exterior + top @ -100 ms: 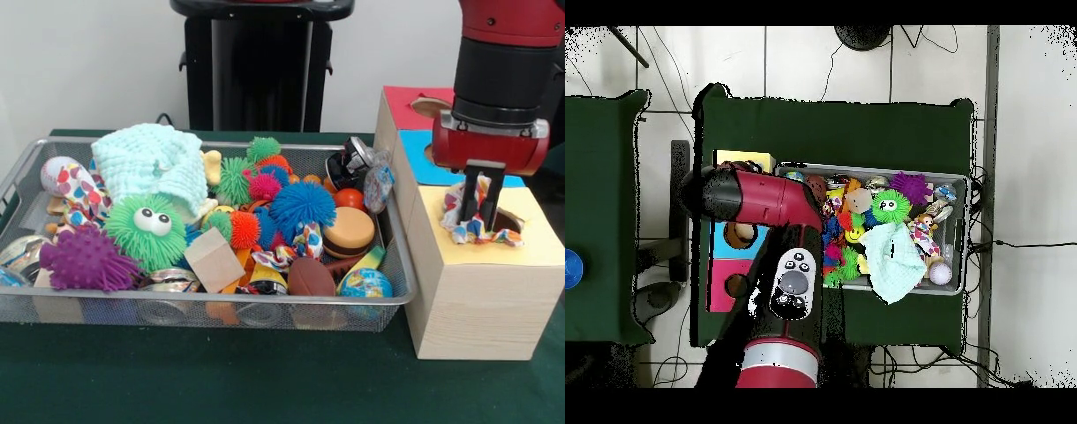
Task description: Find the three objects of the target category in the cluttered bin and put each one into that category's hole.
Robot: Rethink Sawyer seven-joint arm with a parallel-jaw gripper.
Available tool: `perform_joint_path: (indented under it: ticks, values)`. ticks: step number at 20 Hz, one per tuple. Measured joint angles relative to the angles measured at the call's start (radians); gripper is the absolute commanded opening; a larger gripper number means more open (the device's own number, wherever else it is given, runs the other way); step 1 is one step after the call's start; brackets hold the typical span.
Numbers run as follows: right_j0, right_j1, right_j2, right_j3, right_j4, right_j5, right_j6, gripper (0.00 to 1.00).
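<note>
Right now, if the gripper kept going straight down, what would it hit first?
Probably the hole in the yellow top of the wooden box. The gripper, its jaws shut on a colourful cloth, looks to hang just over that opening, though depth is unclear.

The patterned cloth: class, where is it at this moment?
In the front view, the patterned cloth is at the right, held in the tool over the hole in the box's yellow section, beside the bin.
</note>
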Motion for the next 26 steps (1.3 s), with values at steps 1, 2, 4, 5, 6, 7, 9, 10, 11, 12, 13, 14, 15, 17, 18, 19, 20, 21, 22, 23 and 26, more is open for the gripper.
perform_joint_path:
  ticks: [1,2,4,5,6,7,9,10,11,12,13,14,15,17,18,19,20,21,22,23,26]
  values:
    - [-0.002,-0.001,0.003,0.003,0.005,-0.001,0.000,0.00]
    - [-0.003,-0.001,0.004,0.005,0.008,-0.002,0.000,0.00]
    - [-0.008,-0.003,0.008,0.010,0.017,-0.005,0.000,0.00]
    - [-0.009,-0.003,0.009,0.012,0.021,-0.005,0.000,0.00]
    - [-0.012,-0.004,0.013,0.015,0.027,-0.006,0.000,0.00]
    - [-0.015,-0.005,0.015,0.017,0.031,-0.007,0.000,0.00]
    - [-0.019,-0.007,0.021,0.024,0.037,-0.014,0.000,0.00]
    - [-0.020,-0.008,0.023,0.027,0.039,-0.017,0.000,0.00]
    - [-0.022,-0.008,0.024,0.029,0.040,-0.020,0.000,0.00]
    - [-0.023,-0.010,0.027,0.034,0.043,-0.027,0.000,0.00]
    - [-0.024,-0.012,0.031,0.040,0.044,-0.037,0.000,0.00]
    - [-0.025,-0.013,0.033,0.043,0.044,-0.043,0.000,0.00]
    - [-0.025,-0.014,0.035,0.045,0.044,-0.048,0.000,0.00]
    - [-0.026,-0.015,0.038,0.049,0.044,-0.057,0.000,0.00]
    - [-0.027,-0.016,0.040,0.052,0.044,-0.064,0.000,0.00]
    - [-0.027,-0.018,0.044,0.057,0.046,-0.074,0.000,0.00]
    - [-0.028,-0.019,0.048,0.063,0.047,-0.085,0.000,0.00]
    - [-0.028,-0.019,0.050,0.065,0.047,-0.089,0.000,0.00]
    - [-0.028,-0.020,0.051,0.066,0.047,-0.092,0.000,0.00]
    - [-0.029,-0.021,0.053,0.068,0.047,-0.099,0.000,0.00]
    - [-0.029,-0.023,0.062,0.073,0.048,-0.115,0.000,1.00]
